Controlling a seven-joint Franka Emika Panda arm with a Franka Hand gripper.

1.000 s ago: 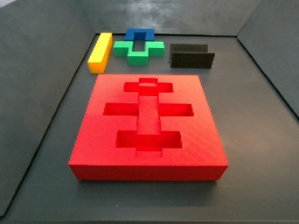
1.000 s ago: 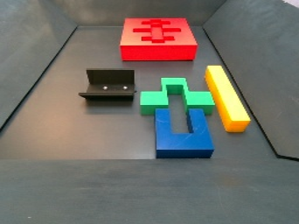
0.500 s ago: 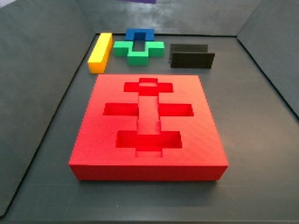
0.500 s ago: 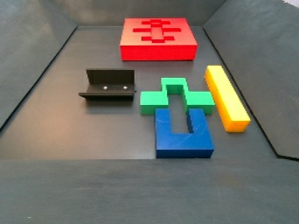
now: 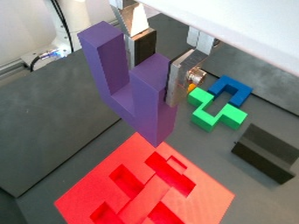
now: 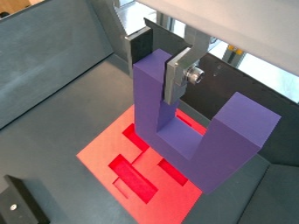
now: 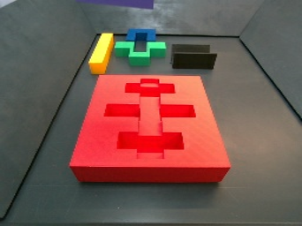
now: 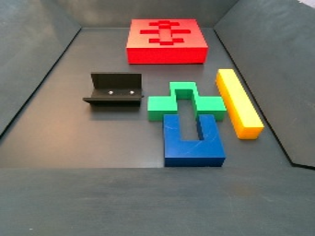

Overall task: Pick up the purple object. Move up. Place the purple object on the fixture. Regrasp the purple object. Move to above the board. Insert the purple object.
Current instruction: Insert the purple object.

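Note:
My gripper (image 5: 158,74) is shut on the purple object (image 5: 135,79), a chunky U-shaped block, gripping one prong between the silver plates, also in a wrist view (image 6: 162,66). The block (image 6: 187,122) hangs high above the red board (image 5: 111,162) with its cross-shaped recesses (image 6: 100,149). In a side view only a purple edge (image 7: 116,3) shows at the top of the frame, beyond the board (image 7: 94,132). The gripper is out of view in the side view with the board at the back (image 8: 142,51). The black fixture (image 7: 193,57) stands empty (image 8: 113,90).
A green cross-shaped block (image 8: 187,101) lies joined with a blue U-shaped block (image 8: 193,138), and a yellow bar (image 8: 239,101) lies beside them. They show in a side view (image 7: 139,51) next to the fixture, and in a wrist view (image 5: 211,105). Dark walls enclose the floor.
The purple edge at the top of a side view has grown from nothing to a wide strip, as the held block moves in toward the board. Nothing else moved.

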